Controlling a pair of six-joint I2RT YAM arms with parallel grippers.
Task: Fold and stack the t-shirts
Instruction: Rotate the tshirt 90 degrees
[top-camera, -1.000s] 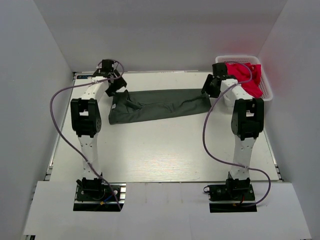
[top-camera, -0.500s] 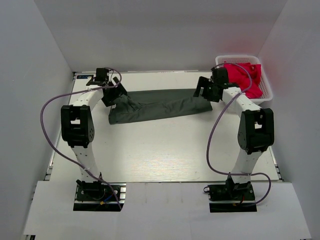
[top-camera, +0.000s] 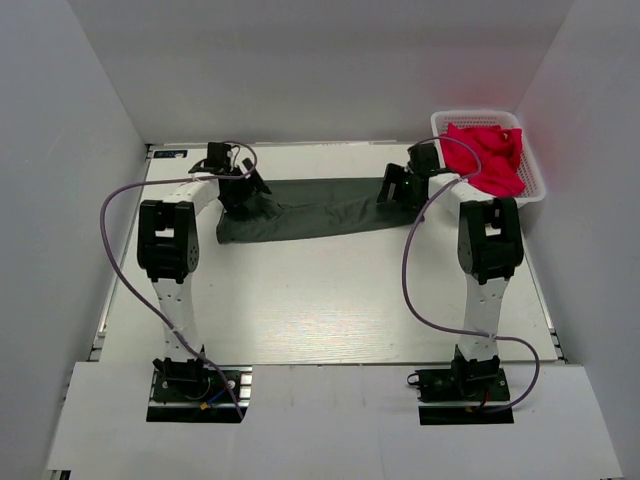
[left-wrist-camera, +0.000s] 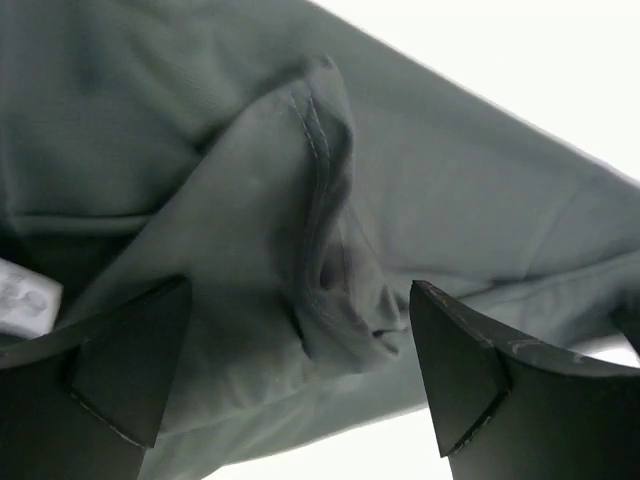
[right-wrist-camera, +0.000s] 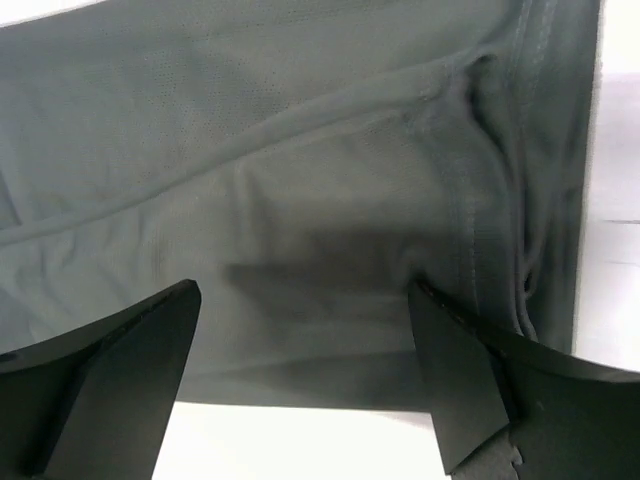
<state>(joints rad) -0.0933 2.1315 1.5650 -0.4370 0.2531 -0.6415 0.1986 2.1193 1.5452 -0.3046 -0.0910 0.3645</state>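
A dark charcoal-grey t-shirt (top-camera: 320, 208) lies folded in a long strip across the far part of the white table. My left gripper (top-camera: 243, 190) is open over the strip's left end; in the left wrist view a bunched sleeve fold (left-wrist-camera: 335, 270) sits between the fingers and a pale neck label (left-wrist-camera: 25, 300) shows at the left edge. My right gripper (top-camera: 398, 192) is open over the strip's right end, its fingers straddling the hemmed edge (right-wrist-camera: 490, 200). Red-pink t-shirts (top-camera: 490, 155) are heaped in the basket.
A white plastic mesh basket (top-camera: 533, 170) stands at the far right corner of the table (top-camera: 330, 300). White walls enclose the table at the back and both sides. Purple cables loop beside each arm.
Both grippers have moved inward and down onto the two ends of the grey shirt. The right end of the shirt has not noticeably moved. The shirt's left end is still bunched up.
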